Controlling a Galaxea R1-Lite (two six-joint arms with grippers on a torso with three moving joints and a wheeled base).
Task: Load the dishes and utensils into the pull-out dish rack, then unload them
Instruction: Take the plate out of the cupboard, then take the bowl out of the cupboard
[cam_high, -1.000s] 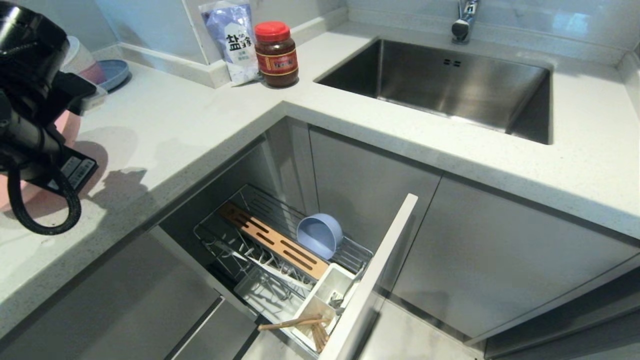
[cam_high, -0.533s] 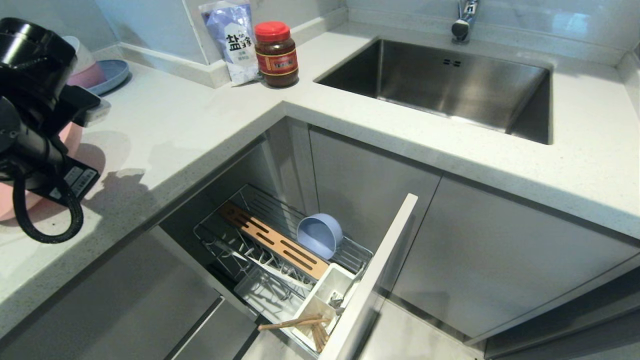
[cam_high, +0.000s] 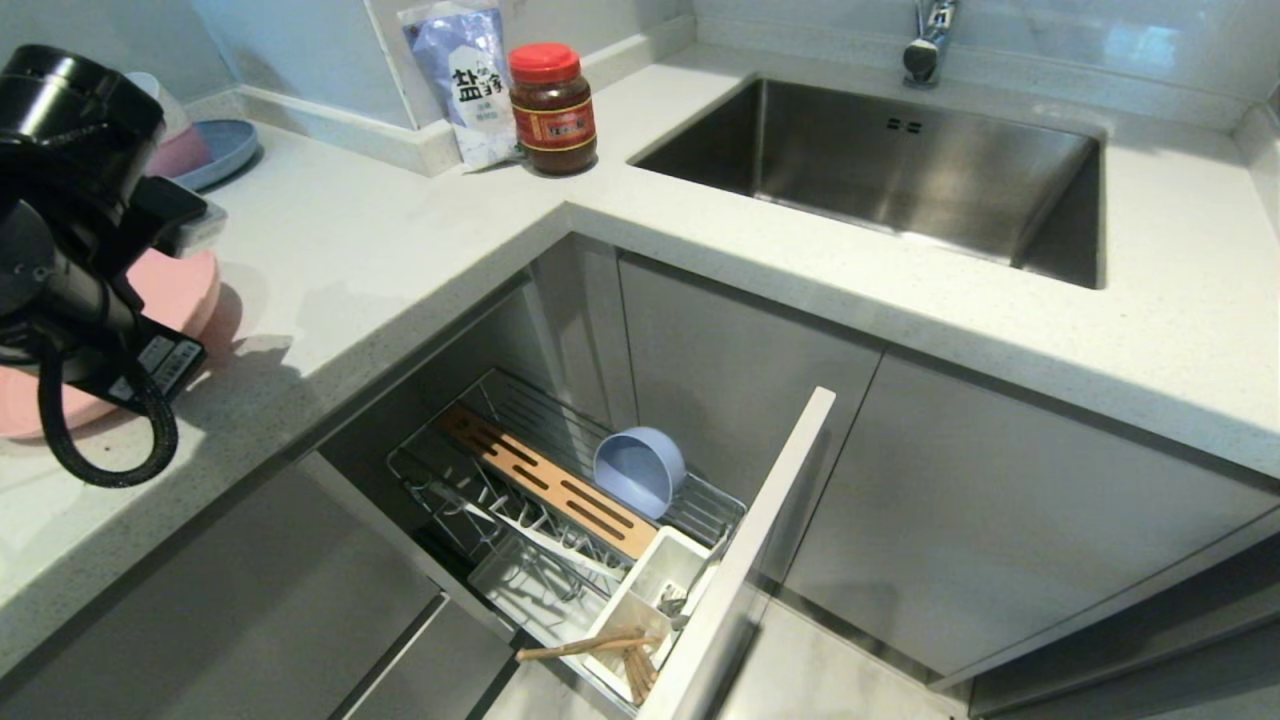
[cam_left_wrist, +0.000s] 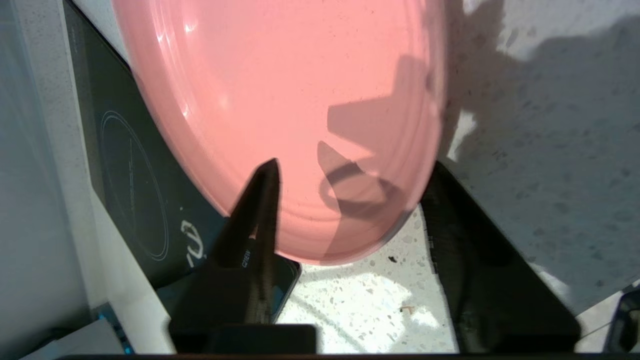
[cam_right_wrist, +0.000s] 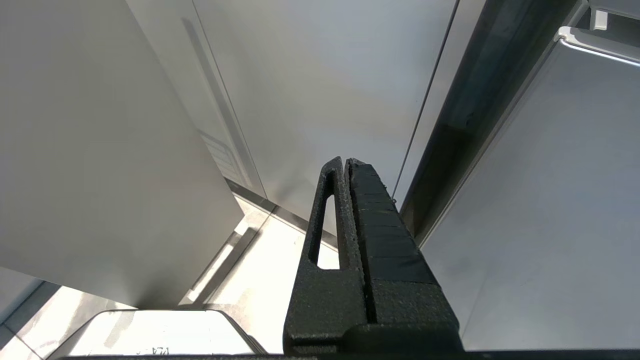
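The pink plate (cam_high: 150, 320) is seen lying flat on the white countertop (cam_high: 400, 230), at about 9 o'clock in the head view, partly over the edge of a black induction hob (cam_left_wrist: 130, 190). The left gripper (cam_left_wrist: 345, 185) is positioned over the plate's near rim; its fingers stand apart on either side of the rim with visible gaps, so the plate is judged released, not held. The right gripper (cam_right_wrist: 347, 170) is parked low beside the cabinet fronts, fingers pressed together, nothing between them.

The pull-out dish rack (cam_high: 560, 500) is drawn out at about 6 o'clock. The blue-grey bowl (cam_high: 640, 470) is stood on edge in the wire basket beside the slotted wooden board (cam_high: 545, 480). The chopsticks (cam_high: 590, 650) lie across the white cutlery cup (cam_high: 650, 590); the spoon (cam_high: 690, 590) appears to sit in the same cup, though only partly visible.

Progress, as judged: unloading is under way. Plate is out. Bowl, chopsticks and spoon remain to be taken from the rack.
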